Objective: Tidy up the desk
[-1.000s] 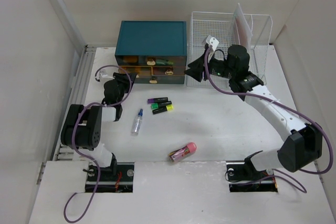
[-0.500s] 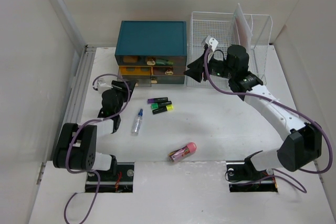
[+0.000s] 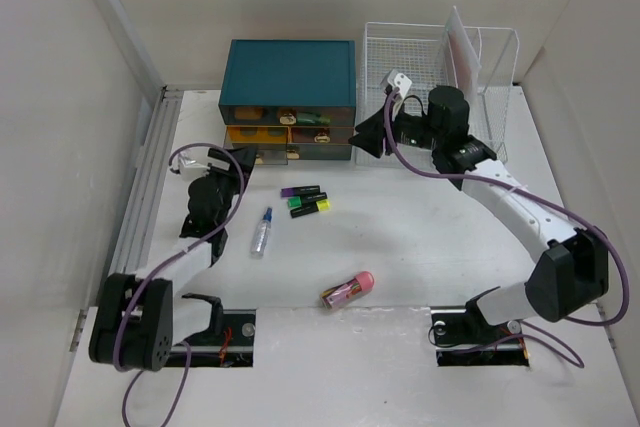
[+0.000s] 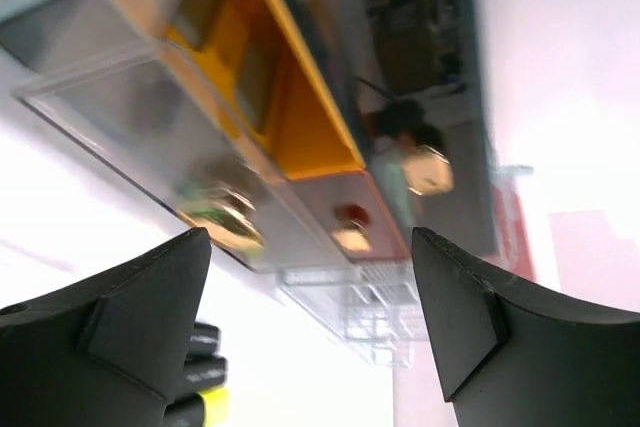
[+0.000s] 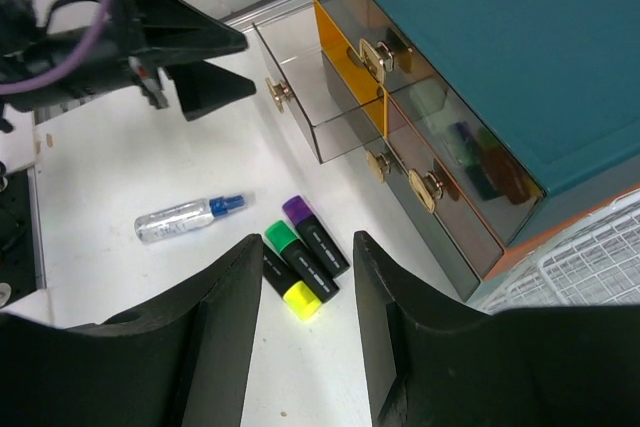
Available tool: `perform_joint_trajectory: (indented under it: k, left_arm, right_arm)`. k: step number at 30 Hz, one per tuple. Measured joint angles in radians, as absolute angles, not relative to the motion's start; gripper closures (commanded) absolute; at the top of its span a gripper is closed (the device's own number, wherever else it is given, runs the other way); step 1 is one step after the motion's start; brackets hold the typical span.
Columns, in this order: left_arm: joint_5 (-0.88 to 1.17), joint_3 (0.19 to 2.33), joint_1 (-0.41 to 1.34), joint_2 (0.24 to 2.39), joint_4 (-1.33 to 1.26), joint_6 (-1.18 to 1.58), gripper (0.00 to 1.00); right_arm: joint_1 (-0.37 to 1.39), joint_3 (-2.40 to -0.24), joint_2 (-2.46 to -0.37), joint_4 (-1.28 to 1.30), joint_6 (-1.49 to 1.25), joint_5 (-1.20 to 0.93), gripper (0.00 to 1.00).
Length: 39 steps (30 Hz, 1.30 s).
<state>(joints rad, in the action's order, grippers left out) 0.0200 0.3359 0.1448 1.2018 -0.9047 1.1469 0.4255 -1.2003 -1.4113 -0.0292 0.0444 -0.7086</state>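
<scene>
Far left: wide-open left jaws, nothing held, just short of the knob (image 5: 278,94) on a pulled-out clear drawer (image 5: 320,97) of the teal drawer box (image 3: 290,72). Loose on the white table (image 3: 420,247), mid-scene: spray bottle (image 3: 262,231), three highlighters (image 3: 306,201), pink-capped tube (image 3: 347,289) nearer. Right: right jaws roughly half open, empty, hovering by the box's right end, wire rack (image 3: 440,47) behind. Judged early: one drawer opened, all five loose items left to put away, drawer to shut.

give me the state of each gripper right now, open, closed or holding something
left gripper: open, holding nothing
right gripper: open, holding nothing
</scene>
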Motion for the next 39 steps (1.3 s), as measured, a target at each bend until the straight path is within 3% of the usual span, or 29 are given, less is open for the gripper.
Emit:
perform_joint_trajectory:
  k: [7,12,39]
  left_arm:
    - [-0.024,0.303,0.250,1.002,-0.846,1.146,0.23]
    - [-0.083,0.302,0.333,1.003,-0.827,1.151,0.24]
    - [-0.484,0.709,0.714,1.598,-0.920,1.055,0.34]
  right_arm:
    - [0.426,-1.198,-1.419,-0.030,0.046,-0.714,0.53]
    - [0.426,-1.195,-1.428,-0.029,0.059,-0.708,0.53]
    - [0.358,-1.194,-1.403,-0.029,0.104,-0.654,0.52]
